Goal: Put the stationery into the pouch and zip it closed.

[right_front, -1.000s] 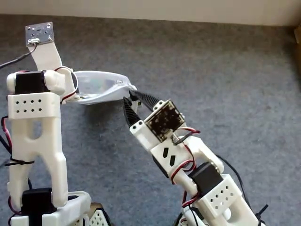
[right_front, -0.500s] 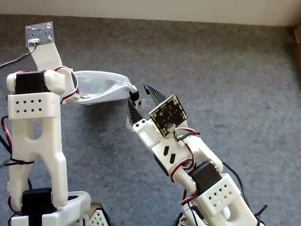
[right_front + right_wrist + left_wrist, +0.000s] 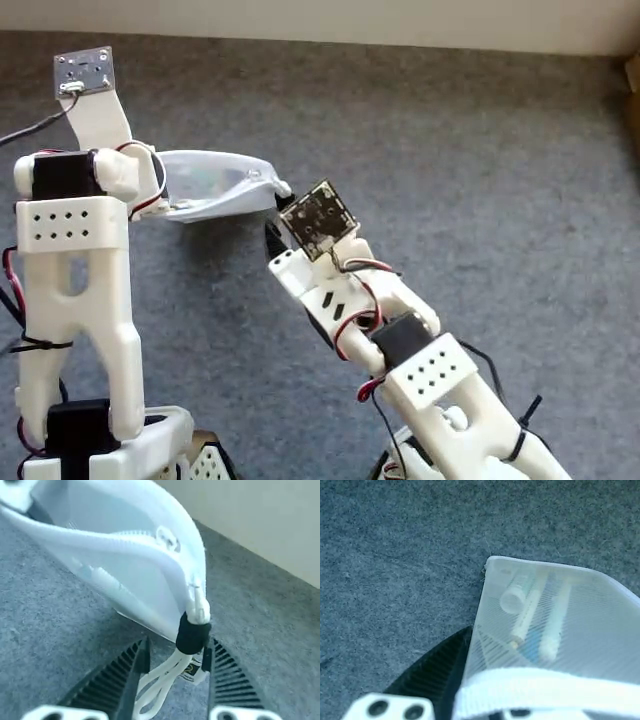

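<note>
Realignment at pouch (image 3: 215, 185) end — stationery (image 3: 527, 615) already inside.
Right hand (image 3: 178, 641) has swung forward again, fingers apart astride the cord loop (image 3: 165, 685), ready to close; left hand (image 3: 165, 200) clamps the pouch's other end; grey tabletop (image 3: 480, 150) stretches wide beyond — far edge well off.

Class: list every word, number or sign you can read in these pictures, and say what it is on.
Tag by the pouch zip pull: small print, too blurred to read.
Left board, right board: no legible marks.
Nothing else carries text.
</note>
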